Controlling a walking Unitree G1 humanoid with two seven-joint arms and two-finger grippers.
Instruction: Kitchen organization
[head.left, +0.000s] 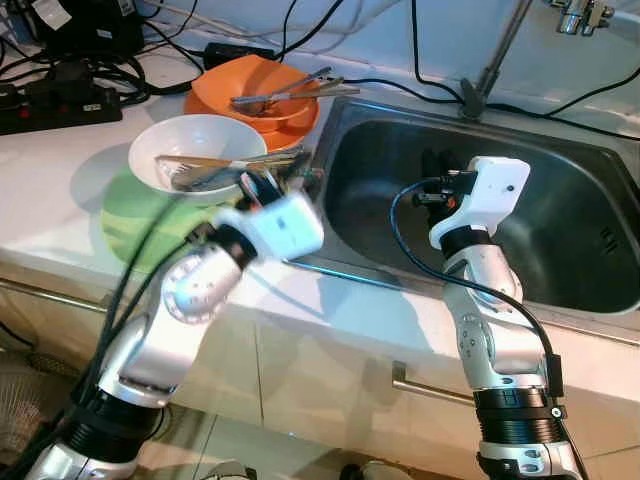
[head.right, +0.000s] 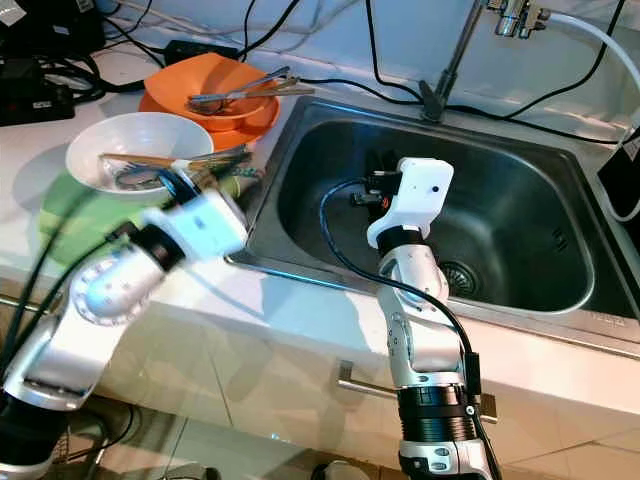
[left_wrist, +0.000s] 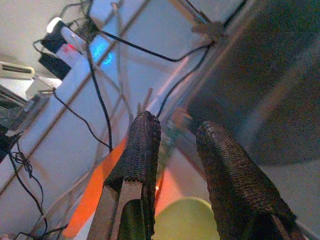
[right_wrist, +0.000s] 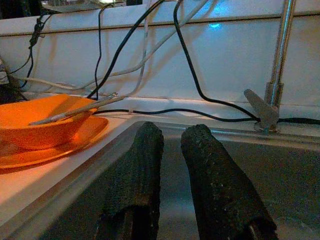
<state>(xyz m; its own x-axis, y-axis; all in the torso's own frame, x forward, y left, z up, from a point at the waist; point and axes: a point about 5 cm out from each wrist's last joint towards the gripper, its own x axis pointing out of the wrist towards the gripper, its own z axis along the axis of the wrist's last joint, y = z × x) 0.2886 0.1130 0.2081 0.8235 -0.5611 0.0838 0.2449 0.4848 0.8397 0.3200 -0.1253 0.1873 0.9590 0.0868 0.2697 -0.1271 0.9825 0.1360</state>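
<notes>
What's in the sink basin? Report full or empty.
Empty: the sink shows bare steel down to the drain, with only the right gripper hanging over it.

Home kitchen, steel sink (head.left: 560, 240), dirty bowls (head.left: 200, 150)

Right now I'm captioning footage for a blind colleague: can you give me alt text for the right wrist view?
The right tool, two black fingers slightly apart and empty, hangs over the steel sink. On the counter beside it, an orange bowl holding utensils sits on an orange plate; cables run along the white wall.
</notes>
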